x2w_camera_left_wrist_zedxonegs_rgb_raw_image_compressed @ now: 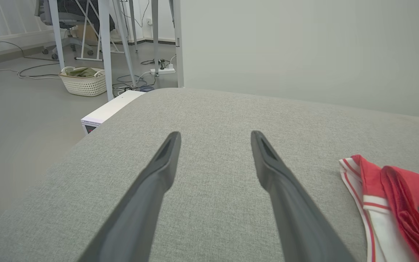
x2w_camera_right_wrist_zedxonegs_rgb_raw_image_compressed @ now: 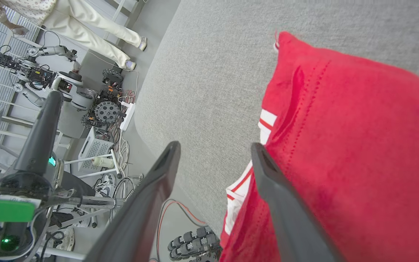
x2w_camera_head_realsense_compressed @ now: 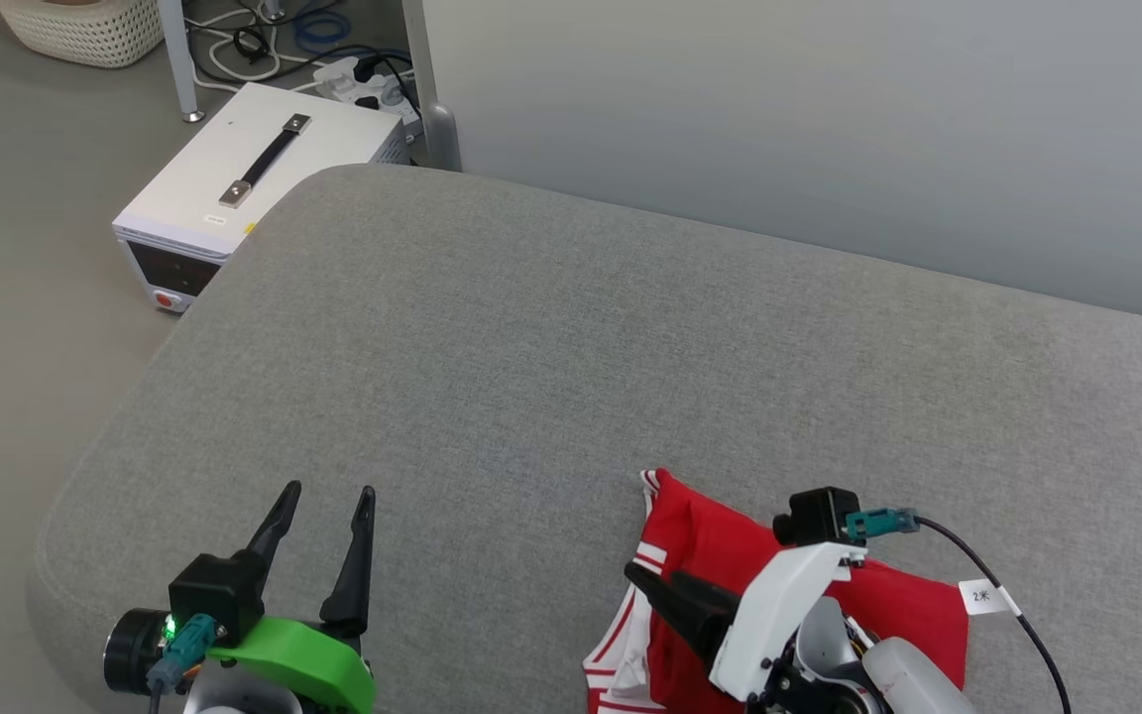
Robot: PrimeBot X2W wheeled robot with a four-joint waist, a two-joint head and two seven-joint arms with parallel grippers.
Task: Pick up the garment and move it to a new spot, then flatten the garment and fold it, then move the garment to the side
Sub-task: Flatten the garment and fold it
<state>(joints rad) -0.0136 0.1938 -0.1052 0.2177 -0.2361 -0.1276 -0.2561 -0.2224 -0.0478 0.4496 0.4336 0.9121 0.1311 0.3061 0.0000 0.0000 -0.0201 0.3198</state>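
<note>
The red jersey (x2w_camera_head_realsense_compressed: 710, 540) lies as a folded bundle on the grey upholstered surface (x2w_camera_head_realsense_compressed: 531, 327), at the near right part of it, close to the near edge. Its white trim with red stripes shows along the side of the bundle that faces the middle of the surface. No lettering can be seen on the fabric that faces up.

The right hand (x2w_camera_right_wrist_zedxonegs_rgb_raw_image_compressed: 215, 145) is over the jersey, at the striped side. Its two dark fingers stand wide apart and nothing is pinched between them. In the right wrist view one finger lies over the red fabric and the other is over the bare grey surface; I cannot tell if the finger touches the cloth.

The left hand (x2w_camera_head_realsense_compressed: 330, 489) is over the near left part of the same surface, well apart from the jersey. Its fingers are spread wide too and it holds nothing; between them only the grey fabric of the surface shows.

Beside the far left corner of the surface, on the floor, stands a white box with a black handle (x2w_camera_head_realsense_compressed: 264, 164). Further from the surface there is a white woven basket (x2w_camera_head_realsense_compressed: 85, 30) and some cables.
</note>
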